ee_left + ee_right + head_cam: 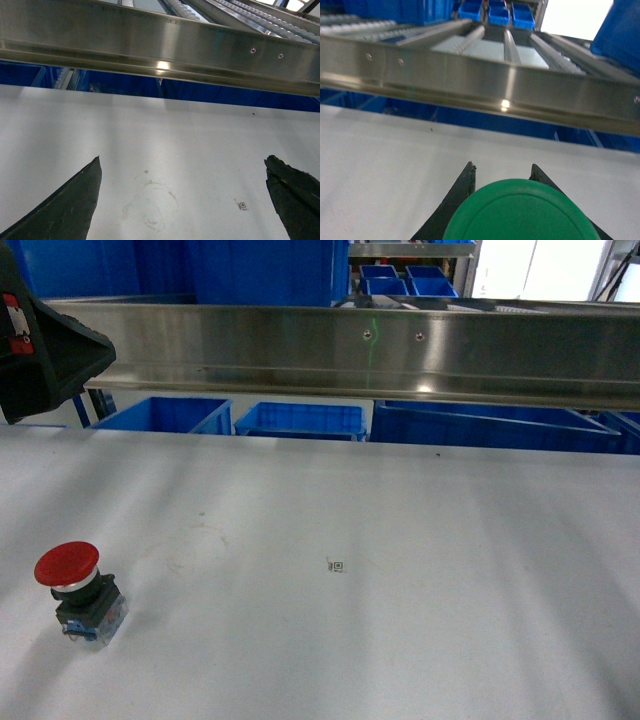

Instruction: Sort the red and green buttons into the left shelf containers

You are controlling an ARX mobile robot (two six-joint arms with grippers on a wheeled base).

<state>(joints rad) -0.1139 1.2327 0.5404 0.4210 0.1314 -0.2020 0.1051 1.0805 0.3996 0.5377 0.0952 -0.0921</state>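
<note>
Desk (420, 640): pale grey top, wide bare room across the middle and right; a tiny printed square marker (336, 566) near the centre; faint ring scuffs (152, 207) left of it.
Far edge: the desk ends under a steel rail (400, 350) that runs the full width, left to right; roller tracks (485, 47) lie beyond it in the right wrist view.
Red button (78, 590): near-left of the desk, well apart from the marker. Standing upright, long axis vertical, red mushroom cap up, silver collar below it, dark bluish block on the desk, turned slightly askew to the desk edge.
Green button (522, 212): held in the right tool (502, 175); cap fills the near bottom of the right wrist view, face toward the camera. Body and axis hidden behind the cap.
Right tool: two dark fingers (462, 187) close in against the green cap on either side, gripping it above the desk.
Left tool (182, 200): spread wide, nothing between the fingertips (82, 192), bare desk below. In the head view only a black part of the arm (45, 350) shows at far left.
Left shelf containers (170, 415): blue bins below the rail, beyond the far edge; a second (300, 420) beside it, a longer one (490, 425) to the right. Contents cannot be told from here.
Small trays (405, 280): blue, far back, above the rail.
</note>
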